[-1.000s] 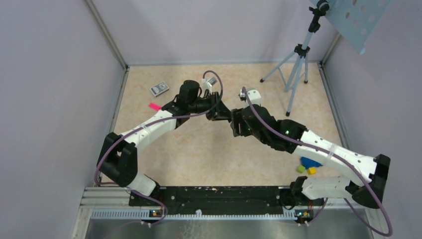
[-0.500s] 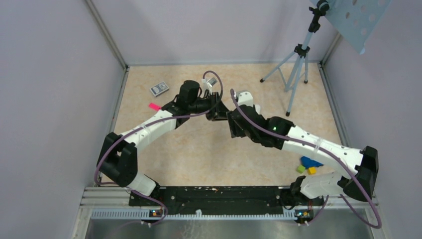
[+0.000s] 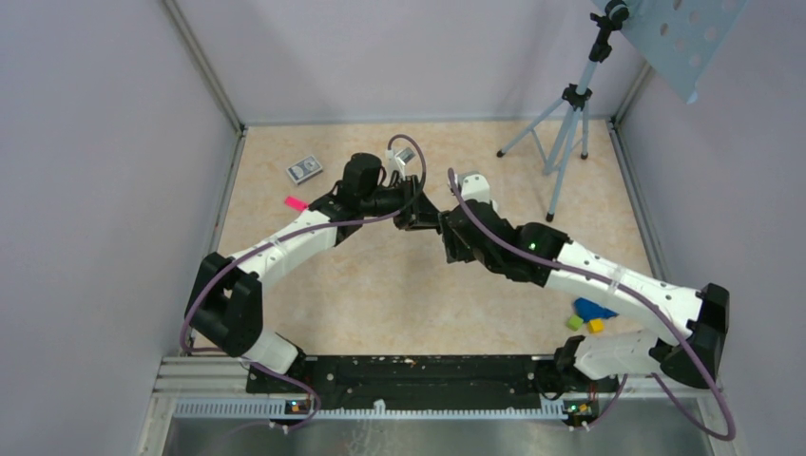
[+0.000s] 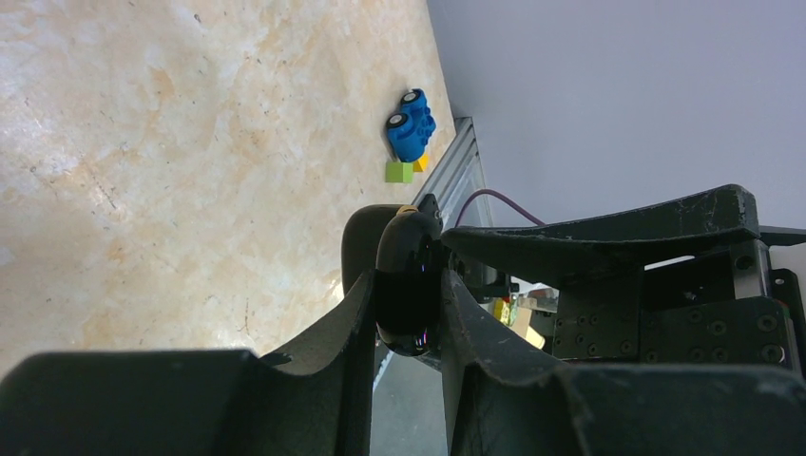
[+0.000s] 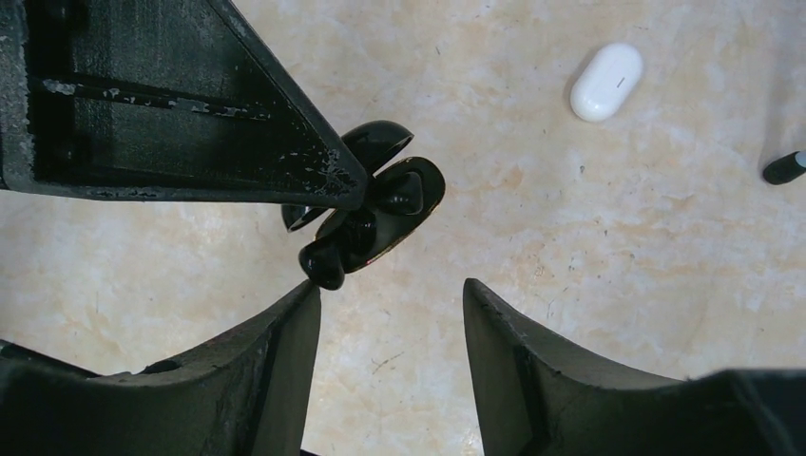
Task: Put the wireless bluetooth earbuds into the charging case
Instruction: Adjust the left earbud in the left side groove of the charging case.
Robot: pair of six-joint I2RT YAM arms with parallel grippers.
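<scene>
Near edge, 4 o'clock: one blue toy car [image 3: 593, 309], one green block [image 3: 574, 323], one yellow block [image 3: 596, 326]. I'm ignoring those.

Just past centre toward 12: left gripper [image 4: 406, 282] is clamped on the one charging case [image 5: 375, 223], lid open. Right gripper [image 5: 390, 290] sits just beside it at 5 o'clock, jaws apart, empty.

I count zero white earbuds in view. There are dark lumps in the case; I can't tell what they are.

My read: case is light, rigid and glossy-slick, so pinch the broad flanks, off the hinge. Earbuds likely tiny and slippery.

Farther, 1 o'clock: one white pill-shaped object [image 5: 606, 81].
</scene>
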